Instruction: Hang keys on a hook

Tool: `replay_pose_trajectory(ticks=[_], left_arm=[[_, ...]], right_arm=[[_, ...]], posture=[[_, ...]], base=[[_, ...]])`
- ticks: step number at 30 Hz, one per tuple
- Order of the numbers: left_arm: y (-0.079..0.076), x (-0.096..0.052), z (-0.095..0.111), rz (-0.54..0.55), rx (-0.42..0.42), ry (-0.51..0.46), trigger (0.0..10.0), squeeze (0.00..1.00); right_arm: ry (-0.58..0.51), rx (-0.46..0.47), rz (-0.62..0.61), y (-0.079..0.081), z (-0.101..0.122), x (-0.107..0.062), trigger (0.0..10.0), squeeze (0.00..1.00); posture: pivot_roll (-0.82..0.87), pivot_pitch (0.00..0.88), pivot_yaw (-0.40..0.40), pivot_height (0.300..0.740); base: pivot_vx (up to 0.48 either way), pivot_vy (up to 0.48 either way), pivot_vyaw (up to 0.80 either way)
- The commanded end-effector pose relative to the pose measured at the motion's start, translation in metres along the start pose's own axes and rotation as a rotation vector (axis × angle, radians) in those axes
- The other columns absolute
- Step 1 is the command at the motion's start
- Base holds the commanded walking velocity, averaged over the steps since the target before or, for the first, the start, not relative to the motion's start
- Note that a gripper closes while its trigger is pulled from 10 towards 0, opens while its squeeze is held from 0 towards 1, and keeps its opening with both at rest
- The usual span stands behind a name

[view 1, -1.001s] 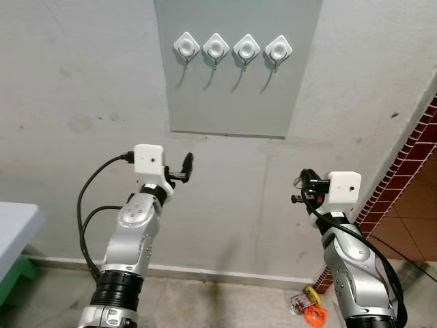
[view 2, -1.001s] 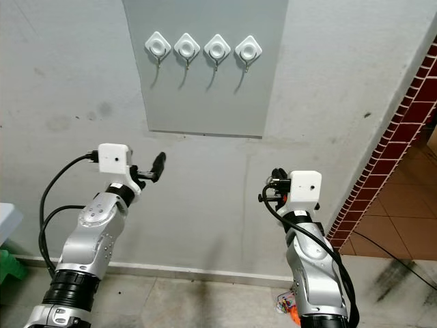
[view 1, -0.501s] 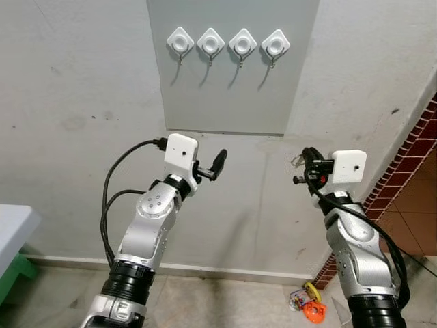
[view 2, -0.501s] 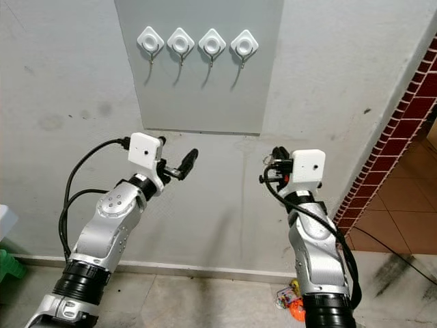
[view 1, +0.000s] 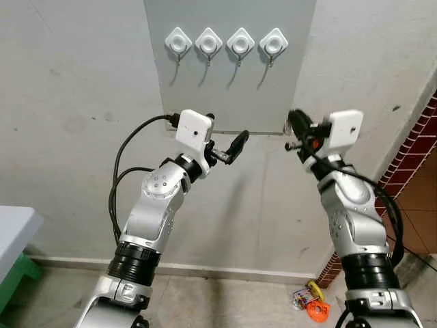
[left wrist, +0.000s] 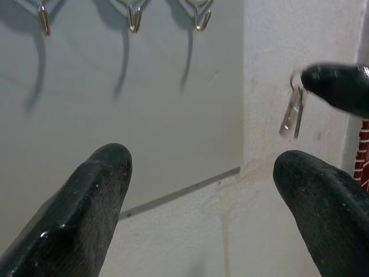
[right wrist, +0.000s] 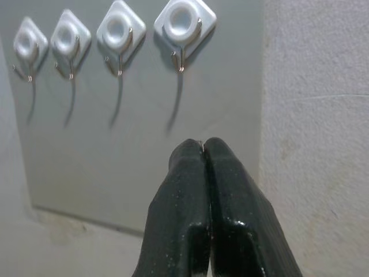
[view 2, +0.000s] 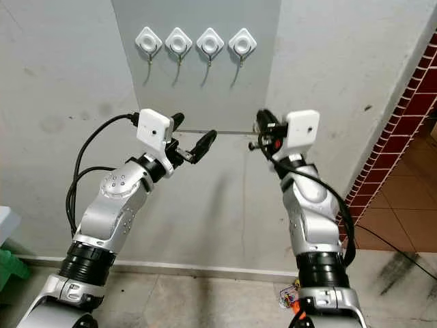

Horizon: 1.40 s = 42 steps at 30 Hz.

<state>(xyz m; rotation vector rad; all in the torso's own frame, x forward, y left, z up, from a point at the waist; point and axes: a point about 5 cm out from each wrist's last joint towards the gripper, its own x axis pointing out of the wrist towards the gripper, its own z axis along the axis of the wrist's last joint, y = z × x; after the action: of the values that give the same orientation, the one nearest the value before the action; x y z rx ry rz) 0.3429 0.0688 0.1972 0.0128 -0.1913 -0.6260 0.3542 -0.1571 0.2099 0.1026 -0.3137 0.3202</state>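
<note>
Already the keys (left wrist: 293, 118) are lifted, pinched in the right pincer (right wrist: 203, 151), hanging just below its tips. Above it waits the nearest hook (right wrist: 180, 60), not yet reached. Beside it, the left pincer (left wrist: 210, 190) holds its fingers apart, empty.

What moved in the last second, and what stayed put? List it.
Both arms rose toward the grey panel. The right claw, shut on the keys, climbed to just below the panel's lower right corner. The left claw lifted and reached in toward the middle, fingers open. The four hooks are bare as before, and the keys were not let go.
</note>
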Motion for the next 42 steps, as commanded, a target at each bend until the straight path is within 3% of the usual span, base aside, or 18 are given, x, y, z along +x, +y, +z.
replay_pose_trajectory(ticks=[1, 3, 8, 16, 28, 42], left_arm=[[0.004, 0.002, 0.005, 0.000, 0.009, -0.008, 10.0, 0.00], [0.005, 0.003, 0.006, -0.004, 0.007, -0.013, 10.0, 0.00], [0.005, 0.003, 0.007, -0.002, 0.008, -0.013, 10.0, 0.00], [0.006, 0.005, 0.010, -0.003, 0.015, -0.021, 10.0, 0.00], [-0.001, 0.005, 0.008, -0.003, -0.002, -0.022, 10.0, 0.00], [-0.005, 0.001, 0.005, 0.001, -0.012, -0.018, 10.0, 0.00]], right_arm=[[-0.027, 0.019, 0.009, 0.000, 0.004, 0.004, 10.0, 0.00], [-0.060, 0.078, 0.021, -0.003, 0.009, 0.010, 10.0, 0.00], [-0.074, 0.099, 0.022, -0.005, 0.011, 0.014, 10.0, 0.00], [-0.126, 0.210, 0.047, -0.002, 0.019, 0.028, 10.0, 0.00], [-0.141, 0.192, 0.092, 0.000, 0.038, 0.056, 10.0, 0.00], [-0.160, 0.171, 0.105, -0.002, 0.054, 0.074, 10.0, 0.00]], posture=[[0.00, 0.000, 0.073, 0.740], [0.01, 0.000, 0.075, 0.740], [0.01, 0.000, 0.074, 0.740], [0.01, 0.000, 0.070, 0.740], [0.02, 0.000, 0.045, 0.740], [0.03, 0.000, 0.035, 0.740]], base=[[0.000, 0.000, 0.00], [0.000, 0.000, 0.00], [0.000, 0.000, 0.00], [0.000, 0.000, 0.00], [0.000, 0.000, 0.00], [0.000, 0.000, 0.00]])
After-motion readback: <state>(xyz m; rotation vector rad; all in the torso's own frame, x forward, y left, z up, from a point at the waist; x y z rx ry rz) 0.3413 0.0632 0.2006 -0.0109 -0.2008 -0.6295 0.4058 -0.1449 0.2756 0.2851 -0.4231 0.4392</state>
